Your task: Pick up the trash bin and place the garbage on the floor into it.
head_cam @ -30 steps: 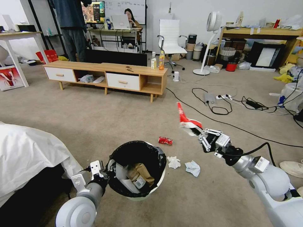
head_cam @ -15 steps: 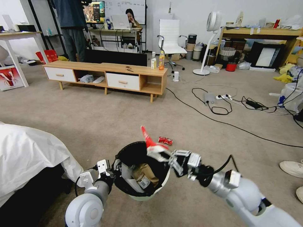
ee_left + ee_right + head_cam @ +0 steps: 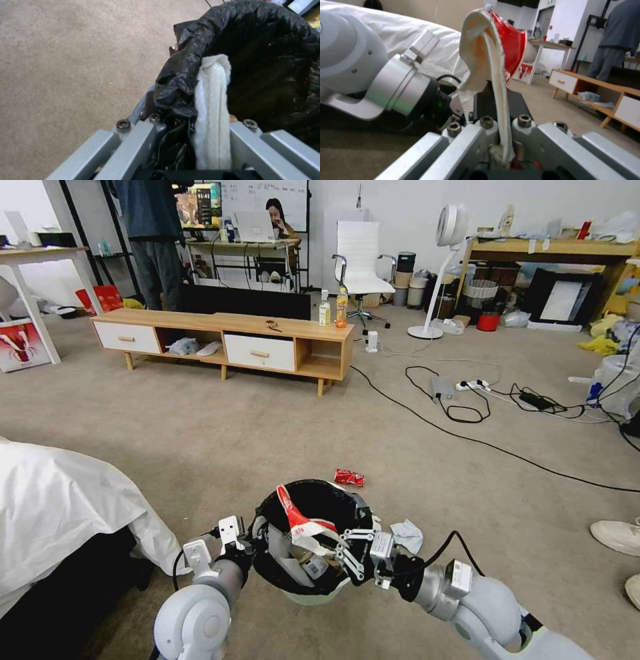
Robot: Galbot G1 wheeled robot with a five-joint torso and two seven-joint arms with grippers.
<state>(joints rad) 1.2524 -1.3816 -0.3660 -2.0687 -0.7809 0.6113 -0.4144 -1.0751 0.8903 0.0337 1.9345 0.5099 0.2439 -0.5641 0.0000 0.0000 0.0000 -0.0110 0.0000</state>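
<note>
Head view: right gripper fingers clamped on crushed red-white paper cup over trash bin | left gripper pinching bin rim | cup light, flimsy, best held at flattened wall | red can, tissue wad on floor

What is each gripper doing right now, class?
Left gripper: shut on the trash bin rim.
Right gripper: shut on the paper cup, over the bin.

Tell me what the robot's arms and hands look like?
Both arms are silvery-grey with big rounded white joints. The right hand and left hand have grey metal fingers with bolts. Black cables loop beside each wrist, and small white boxes with dark markings sit on them.
</note>
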